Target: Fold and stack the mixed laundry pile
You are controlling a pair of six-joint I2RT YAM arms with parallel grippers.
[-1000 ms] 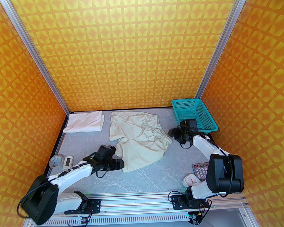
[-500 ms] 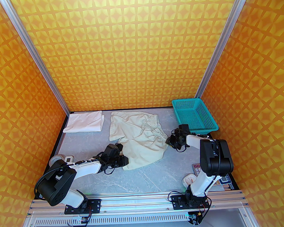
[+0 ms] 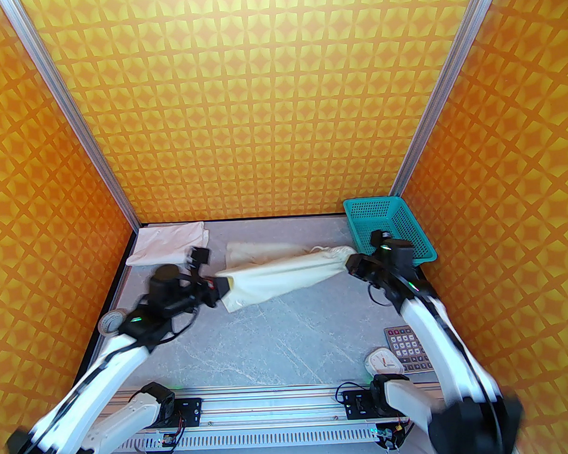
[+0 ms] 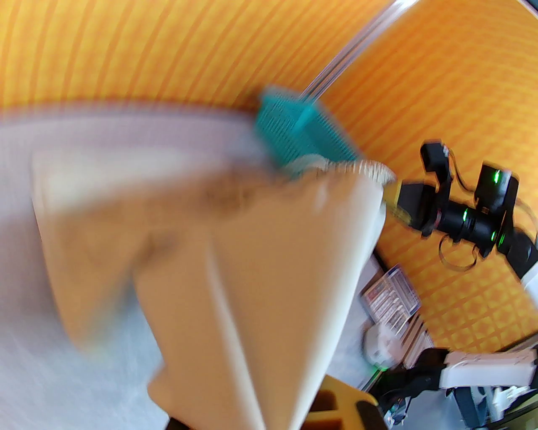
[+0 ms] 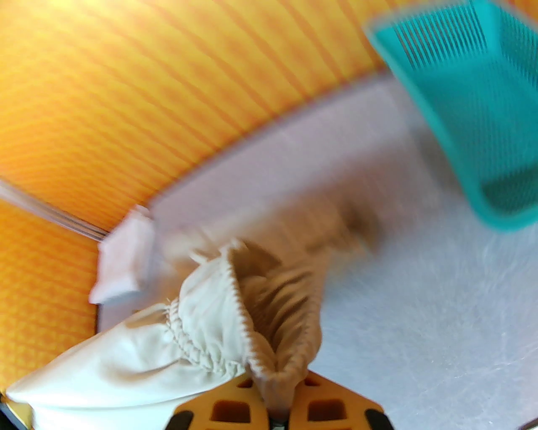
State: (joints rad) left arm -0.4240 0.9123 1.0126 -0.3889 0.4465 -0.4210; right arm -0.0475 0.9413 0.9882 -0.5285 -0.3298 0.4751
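The cream shorts (image 3: 281, 273) hang stretched above the table between both arms. My left gripper (image 3: 219, 286) is shut on their hem end at the left, and my right gripper (image 3: 350, 264) is shut on the gathered elastic waistband (image 5: 218, 336) at the right. In the right wrist view the waistband bunches between my orange fingers (image 5: 229, 409). The left wrist view is blurred, with shorts cloth (image 4: 235, 268) spreading away from the camera toward the right gripper (image 4: 405, 205). A folded white T-shirt (image 3: 170, 242) lies at the far left corner of the table.
A teal mesh basket (image 3: 389, 228) stands at the far right, just behind my right gripper. A tape roll (image 3: 111, 321) lies at the left edge. A calculator (image 3: 408, 348) and a small white clock (image 3: 382, 361) lie near the right arm's base.
Both grippers shut on the shorts and lifted them off the table, pulling them taut. The left arm swung back and to the left, and the right arm rose toward the basket.
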